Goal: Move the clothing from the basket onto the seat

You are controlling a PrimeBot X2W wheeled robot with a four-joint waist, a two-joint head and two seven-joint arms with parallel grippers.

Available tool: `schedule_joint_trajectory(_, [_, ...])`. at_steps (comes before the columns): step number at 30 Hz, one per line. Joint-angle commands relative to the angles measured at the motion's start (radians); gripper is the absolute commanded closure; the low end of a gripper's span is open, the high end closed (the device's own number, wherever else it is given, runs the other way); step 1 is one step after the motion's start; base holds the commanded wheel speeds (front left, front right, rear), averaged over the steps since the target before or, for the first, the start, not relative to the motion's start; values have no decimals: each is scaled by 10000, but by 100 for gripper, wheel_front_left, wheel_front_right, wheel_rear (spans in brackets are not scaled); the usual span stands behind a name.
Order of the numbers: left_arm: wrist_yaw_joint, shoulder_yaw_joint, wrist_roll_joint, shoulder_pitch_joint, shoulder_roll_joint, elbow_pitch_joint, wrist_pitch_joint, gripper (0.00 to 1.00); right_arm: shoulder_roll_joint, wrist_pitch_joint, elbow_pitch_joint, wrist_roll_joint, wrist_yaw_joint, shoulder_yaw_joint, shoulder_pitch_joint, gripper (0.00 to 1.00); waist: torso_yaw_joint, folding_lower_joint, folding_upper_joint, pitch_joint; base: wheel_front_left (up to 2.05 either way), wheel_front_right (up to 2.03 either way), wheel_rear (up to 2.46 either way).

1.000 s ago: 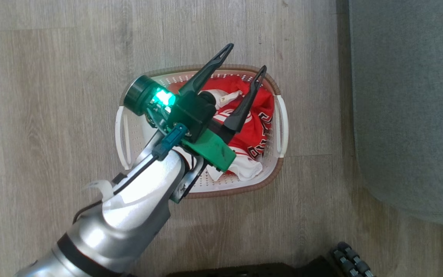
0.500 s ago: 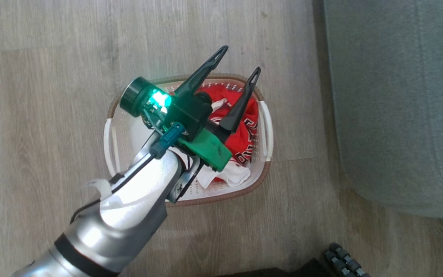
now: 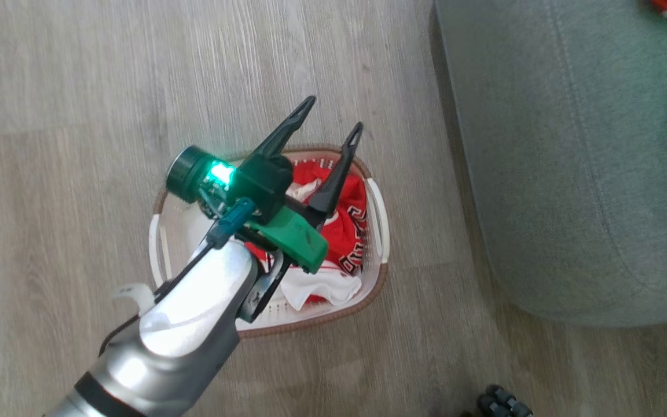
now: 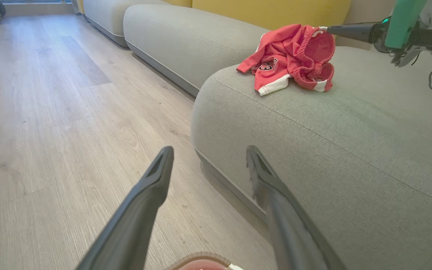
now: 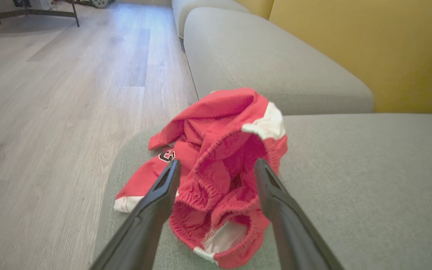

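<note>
While the left gripper (image 3: 333,112) hangs empty, fingers apart, above the basket (image 3: 381,223), the red jersey (image 3: 348,231) lies bunched inside; a shallow pinch could catch one fold and drag the light basket along. On the seat (image 3: 542,174) the right gripper (image 5: 218,162), fingers apart, sits right at the red shorts (image 5: 216,123), whose elastic could snag a fingertip (image 5: 174,165). Head view gives the jersey's lie; right wrist view, that elastic

Black-and-white block lettering runs across the red jersey (image 3: 348,231) crumpled in the basket (image 3: 384,231), mid-frame in the head view, too folded to read. On the red shorts (image 4: 291,56) lying on the seat (image 4: 332,131), upper right, a small black-edged mark resembles 23.
</note>
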Motion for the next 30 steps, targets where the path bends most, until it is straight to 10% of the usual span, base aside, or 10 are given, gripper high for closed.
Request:
schedule_joint_trajectory(1, [67,412,-91,24,95,-235,-120,0,-210,-144,-519,187,-4,231,257,0,81,0,-1,-410,0,0,0])
schedule_joint_trajectory(16, [653,2165,-775,2159,-27,-273,-385,0,571,-273,-3124,542,-4,1226,2943,0,1085,0,-1,-3155,0,0,0])
schedule_joint_trajectory(30, [1211,4129,-213,4931,13,-1060,-387,0,2937,-282,-6297,-1187,-4,-549,6960,0,1810,0,-1,-4797,0,0,0])
